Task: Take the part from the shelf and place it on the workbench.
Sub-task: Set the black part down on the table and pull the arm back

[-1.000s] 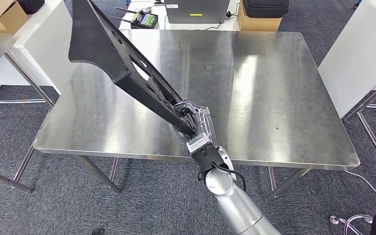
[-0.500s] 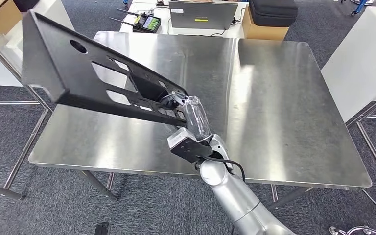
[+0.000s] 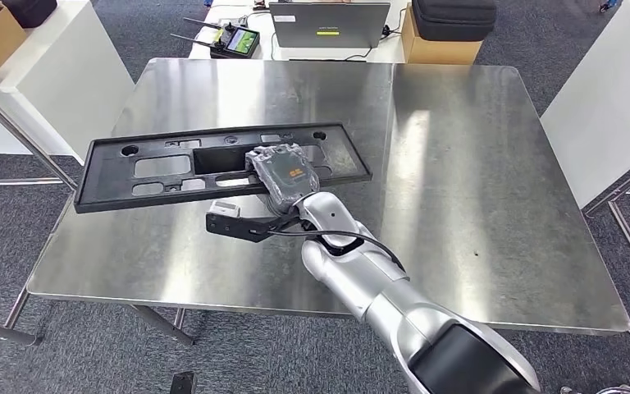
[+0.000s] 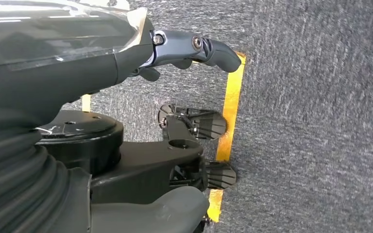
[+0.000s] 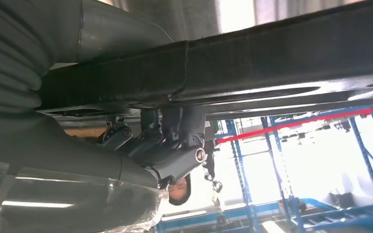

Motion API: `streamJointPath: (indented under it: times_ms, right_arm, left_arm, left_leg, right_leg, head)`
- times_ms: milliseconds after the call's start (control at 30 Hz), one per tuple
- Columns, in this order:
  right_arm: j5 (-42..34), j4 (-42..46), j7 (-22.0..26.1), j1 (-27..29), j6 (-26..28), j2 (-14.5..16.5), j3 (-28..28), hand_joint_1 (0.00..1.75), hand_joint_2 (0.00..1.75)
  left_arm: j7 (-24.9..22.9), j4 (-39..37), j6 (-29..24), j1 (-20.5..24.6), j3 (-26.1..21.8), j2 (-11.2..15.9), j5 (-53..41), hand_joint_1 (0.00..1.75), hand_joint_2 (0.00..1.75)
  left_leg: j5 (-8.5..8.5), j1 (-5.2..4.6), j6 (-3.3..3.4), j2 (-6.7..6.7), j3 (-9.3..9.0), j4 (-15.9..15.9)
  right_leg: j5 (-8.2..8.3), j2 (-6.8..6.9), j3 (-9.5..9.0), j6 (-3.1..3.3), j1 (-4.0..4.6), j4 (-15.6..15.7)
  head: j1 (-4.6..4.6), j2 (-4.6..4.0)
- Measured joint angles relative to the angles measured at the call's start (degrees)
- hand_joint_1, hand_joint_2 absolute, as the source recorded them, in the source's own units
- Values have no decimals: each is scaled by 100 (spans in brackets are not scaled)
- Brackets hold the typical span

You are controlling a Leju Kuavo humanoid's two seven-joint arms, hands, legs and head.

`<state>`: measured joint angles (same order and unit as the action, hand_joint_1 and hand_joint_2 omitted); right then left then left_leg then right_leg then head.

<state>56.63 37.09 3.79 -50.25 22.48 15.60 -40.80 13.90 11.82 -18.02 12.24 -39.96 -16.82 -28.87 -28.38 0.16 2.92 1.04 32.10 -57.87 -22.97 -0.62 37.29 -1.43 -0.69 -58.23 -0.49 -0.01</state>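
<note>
Starting at the left of the head view, the long black part [image 3: 164, 168] reaches about to the side edge of the steel tabletop [image 3: 459, 164]. It lies nearly level and lengthwise across the near half of the tabletop, but whether it rests on the steel or hangs just above I cannot tell. Further right, about two thirds along the part, the right hand [image 3: 283, 174] grasps it from above; in the right wrist view its dark fingers [image 5: 175, 141] lie over the part's [image 5: 272, 63] top, with the thumb under the edge, so the hold is firm, with bright steel reflections showing below. The silver arm runs back toward the bottom right. The left hand [image 4: 189, 51] hangs by the robot's side over grey carpet and a yellow floor line, fingers apart and holding nothing. Beyond the tabletop sit a laptop [image 3: 328, 23] and a remote controller [image 3: 234, 37], well apart from the part.

The risk, as I judge it, lies in the balance: the grasp sits right of the part's middle, and the free left end has no support. If the fingers let go before the part is flat on the steel, that end could dip and slide off the edge. The thumb under the edge could also drag the part when pulling out.
</note>
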Motion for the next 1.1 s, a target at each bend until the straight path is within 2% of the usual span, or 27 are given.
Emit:
streamJointPath:
  times_ms: [67,200,300,433,700,833,967,1100]
  right_arm:
    - [124,-315,-154,-165,-17,69,-51,175,175]
    - [469,-930,-787,-459,-260,103,-149,175,175]
    - [636,-1287,-1154,-577,-402,64,-163,175,175]
    - [715,-1566,-1283,-644,-417,-16,-202,175,175]
    - [741,-1788,-1322,-682,-432,-28,-232,175,175]
    - [921,-1877,-1701,-716,-664,-99,-251,175,175]
    - [1097,-2001,-2058,-726,-981,-396,-260,175,175]
    - [1115,-2074,-2252,-751,-1142,-692,-259,0,0]
  left_arm:
    - [1,0,25,0,17,1,-3,0,175]
    - [35,0,162,-19,117,8,-34,0,175]
    - [80,0,287,-60,181,37,-54,0,175]
    - [105,0,344,-115,251,96,-55,0,175]
    - [111,0,353,-134,274,125,-55,0,175]
    - [219,0,449,-144,311,155,-69,0,175]
    - [373,0,553,-209,400,223,-99,0,175]
    - [422,0,561,-248,444,275,-122,0,175]
  left_leg:
    - [3,0,0,-11,-18,20]
    - [-3,1,-13,-21,-30,40]
    - [1,1,-80,-25,-32,43]
    - [14,-10,-119,-32,-34,38]
    - [16,-29,-122,-36,-32,14]
    - [16,-40,-121,-33,-33,11]
    - [15,-49,-119,-21,-32,10]
    - [12,-56,-113,-22,-40,9]
  right_leg:
    - [-10,-16,-1,13,5,2]
    - [-28,-21,-10,44,20,3]
    - [-22,-20,-15,57,25,3]
    - [-5,-19,-23,78,18,3]
    - [2,-18,-33,83,9,4]
    - [2,-15,-33,82,1,6]
    - [2,-4,-38,81,-6,9]
    - [3,-4,-47,79,-14,10]
  head:
    - [-1,1]
    - [3,-1]
    - [4,0]
    - [6,-1]
    - [6,-1]
    - [4,0]
    - [5,-1]
    - [4,0]
